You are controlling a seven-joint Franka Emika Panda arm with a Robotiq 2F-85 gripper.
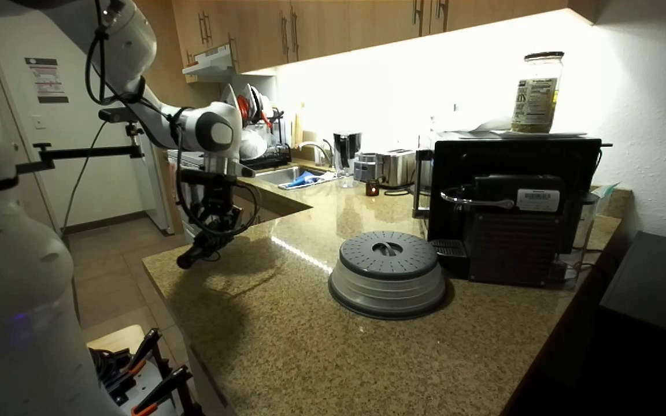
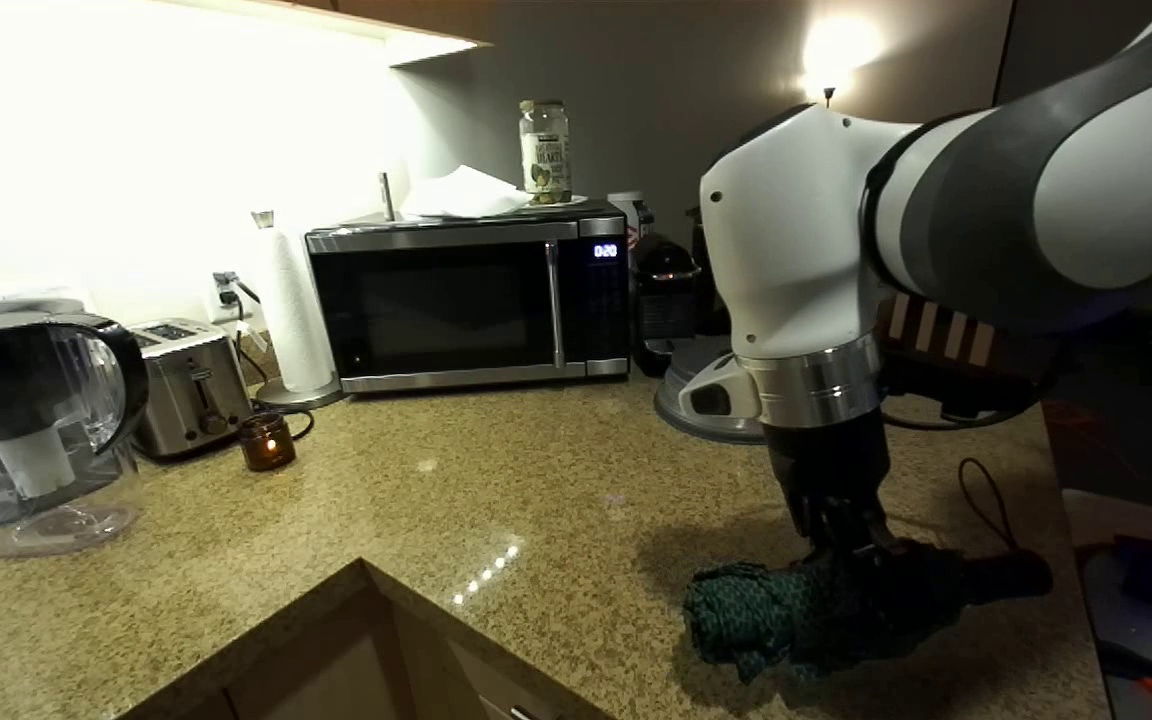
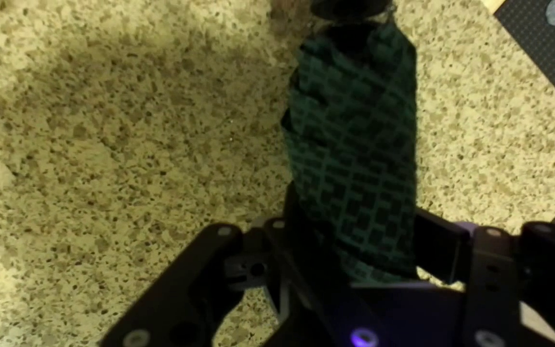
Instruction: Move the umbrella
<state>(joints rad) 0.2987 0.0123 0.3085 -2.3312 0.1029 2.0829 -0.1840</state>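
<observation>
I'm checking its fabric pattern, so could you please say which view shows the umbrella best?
The wrist view: the umbrella is close, its dark blocks on green distinct. Both exterior views show it smaller, pattern unclear, but more of its handle.

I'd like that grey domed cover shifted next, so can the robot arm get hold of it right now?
Probably not yet: the end effector is closed on the umbrella, so it would likely have to let go first. The grey domed cover on the counter has nothing on top.
</observation>
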